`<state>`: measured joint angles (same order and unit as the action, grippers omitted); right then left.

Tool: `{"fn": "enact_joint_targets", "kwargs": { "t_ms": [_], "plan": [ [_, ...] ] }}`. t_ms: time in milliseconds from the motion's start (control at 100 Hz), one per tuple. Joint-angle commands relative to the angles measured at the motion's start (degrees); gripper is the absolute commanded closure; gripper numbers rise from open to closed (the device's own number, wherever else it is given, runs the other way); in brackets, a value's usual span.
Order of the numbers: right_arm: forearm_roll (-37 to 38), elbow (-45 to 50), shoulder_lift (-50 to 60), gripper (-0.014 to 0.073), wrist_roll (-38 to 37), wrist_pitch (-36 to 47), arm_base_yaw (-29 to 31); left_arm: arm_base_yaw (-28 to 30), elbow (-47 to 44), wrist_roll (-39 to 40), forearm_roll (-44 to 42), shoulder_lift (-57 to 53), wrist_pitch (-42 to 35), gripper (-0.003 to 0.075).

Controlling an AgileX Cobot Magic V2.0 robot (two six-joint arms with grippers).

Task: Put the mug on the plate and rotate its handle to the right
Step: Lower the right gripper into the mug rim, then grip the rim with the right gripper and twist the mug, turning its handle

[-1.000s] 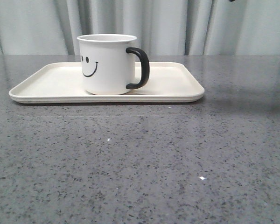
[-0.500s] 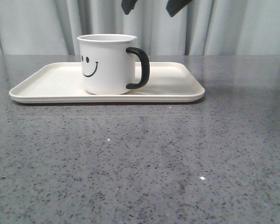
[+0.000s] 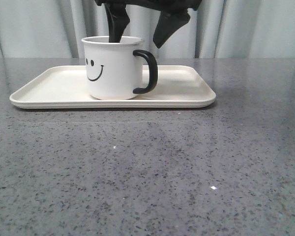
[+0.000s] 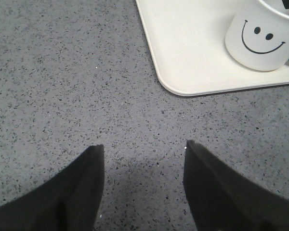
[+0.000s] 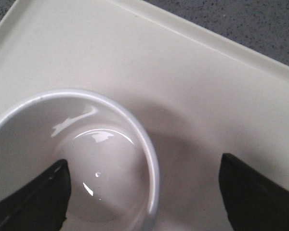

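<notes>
The white mug (image 3: 113, 69) with a black smiley face stands upright on the cream plate (image 3: 49, 88), its black handle (image 3: 148, 71) pointing right. My right gripper (image 3: 136, 42) hangs open over the mug's rim: one finger dips inside the mug, the other is outside on the handle side. In the right wrist view the gripper (image 5: 143, 161) straddles the rim of the mug (image 5: 86, 159) above the plate (image 5: 207, 96). My left gripper (image 4: 144, 147) is open and empty over the table, short of a corner of the plate (image 4: 192, 48); the mug (image 4: 260, 41) shows beyond it.
The grey speckled table (image 3: 147, 167) stretches in front of the plate. A pale curtain (image 3: 255, 29) hangs behind the table's back edge.
My right gripper has come down from the top of the front view, open, to the mug's rim. The mug and plate have not moved.
</notes>
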<state>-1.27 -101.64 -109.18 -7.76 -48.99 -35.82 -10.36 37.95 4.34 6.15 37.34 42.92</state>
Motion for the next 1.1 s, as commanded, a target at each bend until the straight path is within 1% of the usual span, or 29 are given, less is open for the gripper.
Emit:
{"fn": "enact_joint_targets", "kwargs": {
  "t_ms": [0,50,100,290,570,780,810,940,1090],
  "plan": [
    [0.8,-2.1,3.0,-0.0020,-0.2,2.2,0.1,0.1,1.5,0.1,0.4,-0.1,-3.9,0.0355],
    [0.8,-2.1,3.0,-0.0006,-0.2,2.3,0.1,0.1,1.5,0.1,0.4,-0.1,-3.9,0.0355],
    [0.8,-2.1,2.9,0.0026,-0.2,2.3,0.1,0.1,1.5,0.1,0.4,-0.1,-3.9,0.0355],
    [0.8,-2.1,2.2,0.0219,-0.2,2.3,0.1,0.1,1.5,0.1,0.4,-0.1,-3.9,0.0355],
    [0.8,-2.1,1.7,0.0446,-0.2,3.5,0.1,0.1,1.5,0.1,0.4,-0.1,-3.9,0.0355],
    [0.8,-2.7,1.7,0.0649,-0.2,4.4,0.1,0.1,1.5,0.1,0.4,-0.1,-3.9,0.0355],
    [0.8,-3.0,1.7,0.0665,-0.2,4.3,0.1,0.1,1.5,0.1,0.4,-0.1,-3.9,0.0355],
    [0.8,-4.2,1.8,0.0655,-0.1,2.7,0.1,0.1,1.5,0.1,0.4,-0.1,-3.9,0.0355],
    [0.8,-7.0,1.8,0.0658,3.7,-1.6,0.1,0.1,1.5,0.1,0.4,-0.1,-3.9,0.0355]
  ]
}}
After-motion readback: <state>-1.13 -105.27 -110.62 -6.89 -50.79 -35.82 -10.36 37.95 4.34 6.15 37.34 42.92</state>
